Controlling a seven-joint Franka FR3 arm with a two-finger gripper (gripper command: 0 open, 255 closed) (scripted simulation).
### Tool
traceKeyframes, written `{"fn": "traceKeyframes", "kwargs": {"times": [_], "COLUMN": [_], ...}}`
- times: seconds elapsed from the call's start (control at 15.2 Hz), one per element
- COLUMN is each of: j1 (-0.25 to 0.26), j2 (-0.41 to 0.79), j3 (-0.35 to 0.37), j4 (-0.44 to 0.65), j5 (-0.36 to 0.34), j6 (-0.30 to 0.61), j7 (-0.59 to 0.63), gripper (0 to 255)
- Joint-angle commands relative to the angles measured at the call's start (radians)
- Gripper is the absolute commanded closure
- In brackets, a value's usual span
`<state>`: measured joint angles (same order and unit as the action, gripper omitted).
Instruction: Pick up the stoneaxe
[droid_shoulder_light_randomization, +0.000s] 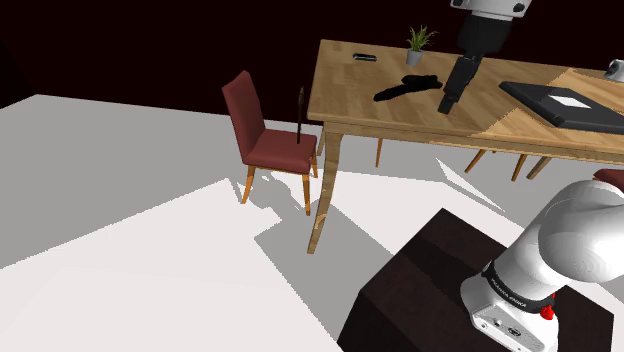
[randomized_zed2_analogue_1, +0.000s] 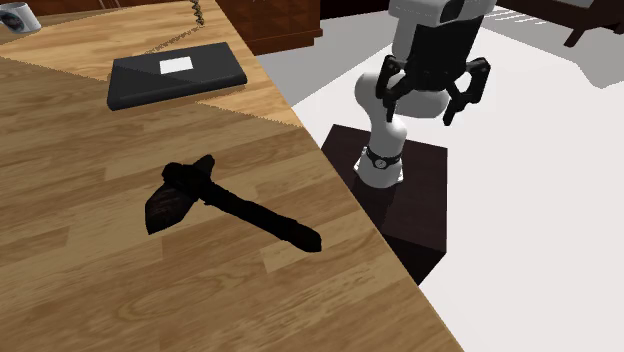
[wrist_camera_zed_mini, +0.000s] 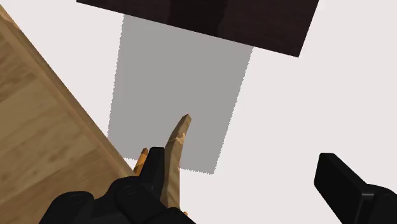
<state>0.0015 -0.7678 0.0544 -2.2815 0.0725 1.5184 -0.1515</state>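
Shoulder view: The stoneaxe (droid_shoulder_light_randomization: 405, 87) is drawn all black. It lies flat on the wooden table (droid_shoulder_light_randomization: 400, 125), well apart from a potted plant (droid_shoulder_light_randomization: 420, 40) and a dark flat slab (droid_shoulder_light_randomization: 560, 103). A red chair (droid_shoulder_light_randomization: 265, 135) stands off the table's end. The gripper (droid_shoulder_light_randomization: 452, 95) hangs raised, pointing down, and appears just to this view's right of the axe. The arm's base ring (droid_shoulder_light_randomization: 510, 290) carries small lettering that is too fine to read.

Second exterior view: The stoneaxe (randomized_zed2_analogue_1: 215, 205) has its head toward this view's left. Its handle runs toward the table's edge on the robot's side, so my guess is the handle is the easier part to clasp. The gripper (randomized_zed2_analogue_1: 420, 105) is up high with its fingers spread and nothing between them, which looks like a pre-approach pose. The slab (randomized_zed2_analogue_1: 175, 75) bears a white label on which I can make out no writing. A mug (randomized_zed2_analogue_1: 18, 18) sits in the far corner.

Wrist view: The gripper (wrist_camera_zed_mini: 245, 184) has its fingers (wrist_camera_zed_mini: 153, 168) wide apart and clasping nothing. Below them are the table's edge (wrist_camera_zed_mini: 44, 146), a wooden table leg (wrist_camera_zed_mini: 178, 137), pale floor and the dark stand (wrist_camera_zed_mini: 203, 19). I judge the hand to be over the table's rim, so it must travel inward over the table before descending.
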Motion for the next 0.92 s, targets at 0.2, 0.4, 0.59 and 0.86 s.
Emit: {"fn": "traceKeyframes", "kwargs": {"times": [0.2,0.4,0.59,0.86], "j1": [0.017,0.035,0.055,0.084], "j2": [0.041,0.102,0.18,0.308], "j3": [-0.086,-0.167,-0.242,-0.333], "j4": [0.021,0.06,0.116,0.215], "j5": [-0.064,-0.124,-0.175,-0.223], "j6": [-0.007,-0.008,-0.003,0.01], "j7": [-0.182,-0.363,-0.543,-0.781], "gripper": [0,0,0,0]}}
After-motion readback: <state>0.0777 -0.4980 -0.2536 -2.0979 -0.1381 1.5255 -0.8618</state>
